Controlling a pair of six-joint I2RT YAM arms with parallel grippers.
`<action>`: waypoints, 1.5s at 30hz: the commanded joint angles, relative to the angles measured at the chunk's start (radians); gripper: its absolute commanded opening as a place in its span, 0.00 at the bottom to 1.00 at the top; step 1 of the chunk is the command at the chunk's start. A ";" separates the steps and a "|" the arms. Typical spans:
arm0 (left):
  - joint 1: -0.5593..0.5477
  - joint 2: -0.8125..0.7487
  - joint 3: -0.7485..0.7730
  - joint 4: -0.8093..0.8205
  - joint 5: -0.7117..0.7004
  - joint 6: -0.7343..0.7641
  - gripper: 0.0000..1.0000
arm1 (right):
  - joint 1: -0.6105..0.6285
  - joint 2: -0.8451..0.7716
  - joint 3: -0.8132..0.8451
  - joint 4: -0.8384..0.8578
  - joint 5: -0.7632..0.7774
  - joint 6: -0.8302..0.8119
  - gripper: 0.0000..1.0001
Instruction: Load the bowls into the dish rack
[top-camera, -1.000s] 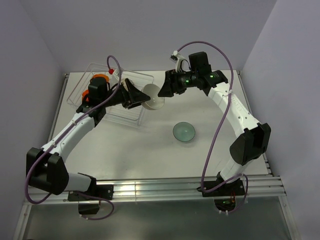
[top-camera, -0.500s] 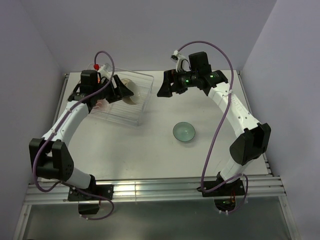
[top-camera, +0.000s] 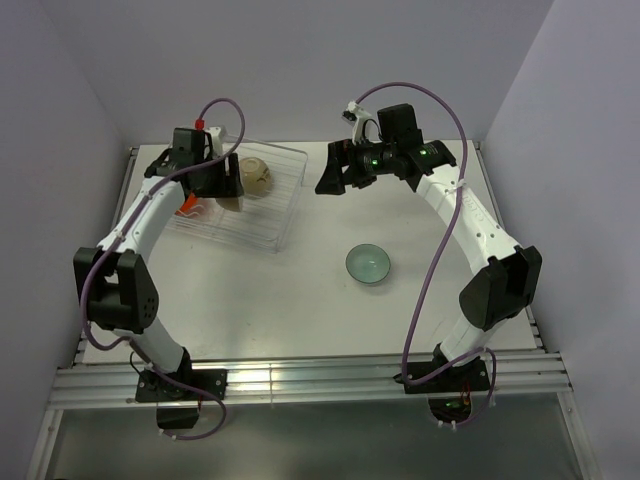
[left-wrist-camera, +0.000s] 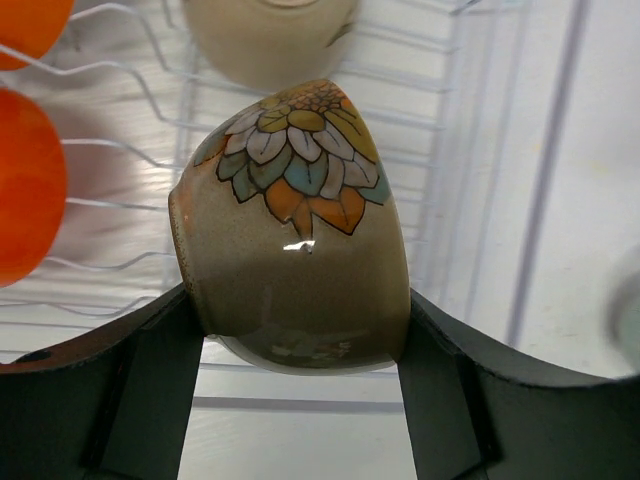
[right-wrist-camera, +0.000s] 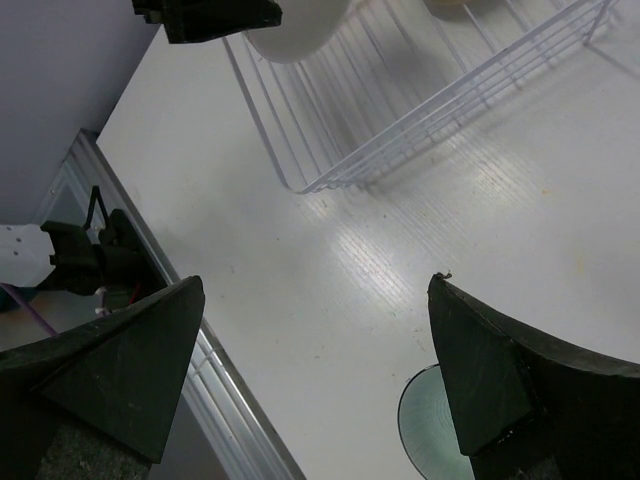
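My left gripper (top-camera: 234, 184) is shut on a beige bowl with a painted flower (left-wrist-camera: 290, 250) and holds it on its side over the dish rack (top-camera: 272, 216). The bowl also shows in the top view (top-camera: 256, 174). In the left wrist view a second cream bowl (left-wrist-camera: 266, 36) sits in the rack's wires just beyond it, and an orange bowl (left-wrist-camera: 26, 185) stands to the left. The pale teal bowl (top-camera: 368, 264) lies upright on the table, apart from both arms. My right gripper (top-camera: 326, 180) hangs open and empty right of the rack.
The clear rack tray sits at the table's far left corner, its white wires (right-wrist-camera: 400, 130) showing in the right wrist view. The teal bowl's rim (right-wrist-camera: 420, 430) shows beside my right finger. Purple walls close in the back and sides.
My left arm has swung the beige bowl leftwards from beside the right gripper over the rack. The right gripper has opened wider in place, and the teal bowl has not moved.
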 joint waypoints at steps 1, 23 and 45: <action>-0.003 0.023 0.084 -0.023 -0.098 0.098 0.00 | -0.007 0.004 0.045 -0.006 0.010 -0.018 1.00; -0.170 0.159 0.115 -0.106 -0.504 0.232 0.00 | -0.008 0.008 0.027 -0.015 0.016 -0.027 1.00; -0.250 0.270 0.130 -0.133 -0.545 0.230 0.41 | -0.027 0.002 0.017 -0.025 0.017 -0.036 1.00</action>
